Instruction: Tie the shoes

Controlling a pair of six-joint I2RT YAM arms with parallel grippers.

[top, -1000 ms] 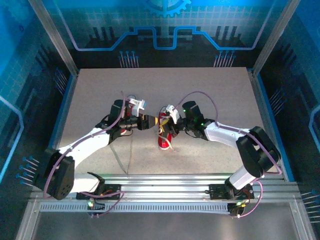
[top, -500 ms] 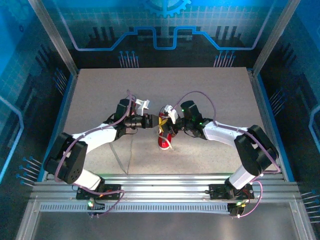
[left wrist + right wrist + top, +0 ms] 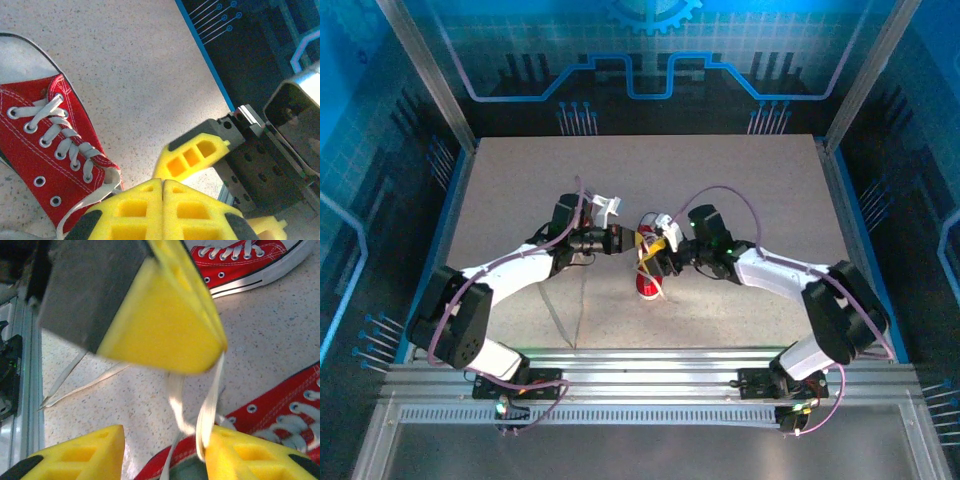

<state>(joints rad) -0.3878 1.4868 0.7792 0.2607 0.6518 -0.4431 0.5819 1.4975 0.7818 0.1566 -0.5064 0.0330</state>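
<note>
- Top external: the shoes (image 3: 647,284) stood at the middle of the speckled beige table (image 3: 520,180), showing red uppers and a white toe cap. The left gripper (image 3: 628,238) and right gripper (image 3: 663,243) met just above the shoes. No bow was visible.
- Left wrist: one of the shoes lay beside the shut yellow fingers. It was red canvas with white stitching and metal eyelets. The flat woven laces (image 3: 56,131) were threaded but unknotted.
- Right wrist: the left gripper's ribbed jaws were closed on a lace strand (image 3: 212,395), which hung from their tip above the shoes. The right gripper's own fingers stood apart and pinched nothing; the strand only brushed one finger. Another strand lay loose on the table between the shoes and the aluminium rail (image 3: 25,390).
- Assessment: the task looked to be at an early stage, with a strand gathered. The crossing, knot and bow appeared outstanding on both shoes.
</note>
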